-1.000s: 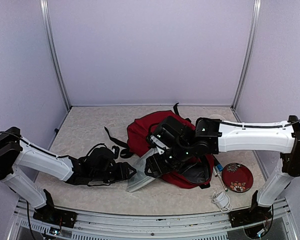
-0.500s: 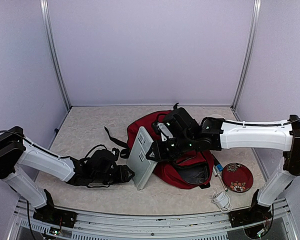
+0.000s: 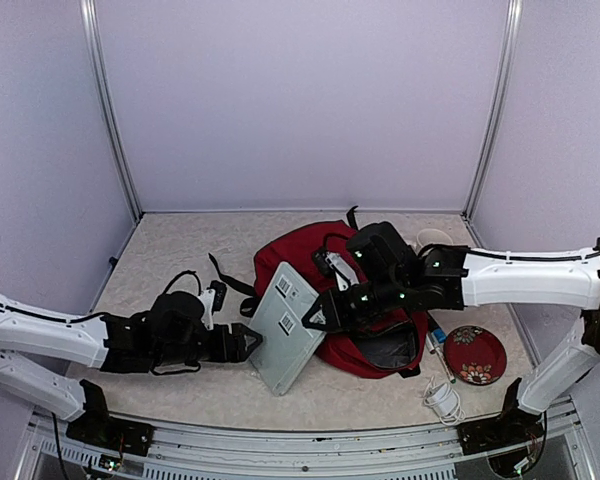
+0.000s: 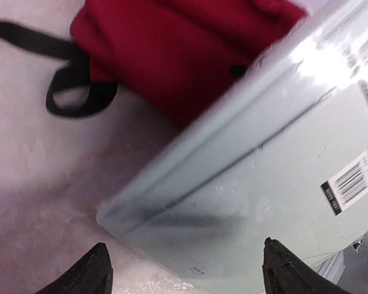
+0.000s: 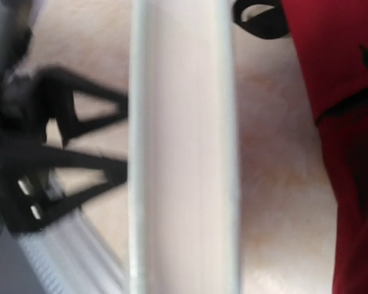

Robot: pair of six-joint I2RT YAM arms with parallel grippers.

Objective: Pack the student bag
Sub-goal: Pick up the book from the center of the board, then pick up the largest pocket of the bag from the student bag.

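The student bag [image 3: 285,262] is a soft, slumped dark-red fabric pack with black straps, lying on the pale speckled desk [image 3: 180,250]. In front of it is held a thin, rigid grey slab [image 3: 285,330], rectangular, with a smooth, slightly glossy face that carries barcode stickers. The slab is held tilted.

The right gripper [image 3: 318,318] is clamped on the slab's upper right edge. The bag lies directly behind and beneath this gripper, its red cloth [image 5: 349,92] beside the slab's pale, rounded edge [image 5: 181,153] in the right wrist view.

The left gripper [image 3: 252,343] is released. Its black fingers [image 4: 95,272] are spread wide, with the slab's lower corner [image 4: 264,184] just ahead of them. The bag [image 4: 190,49] lies beyond the slab, with a looped black strap [image 4: 80,101] off to the left.

The bag's mouth [image 3: 390,350] gapes on the side nearer the right arm's base and shows dark grey lining. I cannot tell what lies inside.

Farther toward that base sit a round red plate [image 3: 475,354] with a floral pattern and a coiled white cable [image 3: 442,400].
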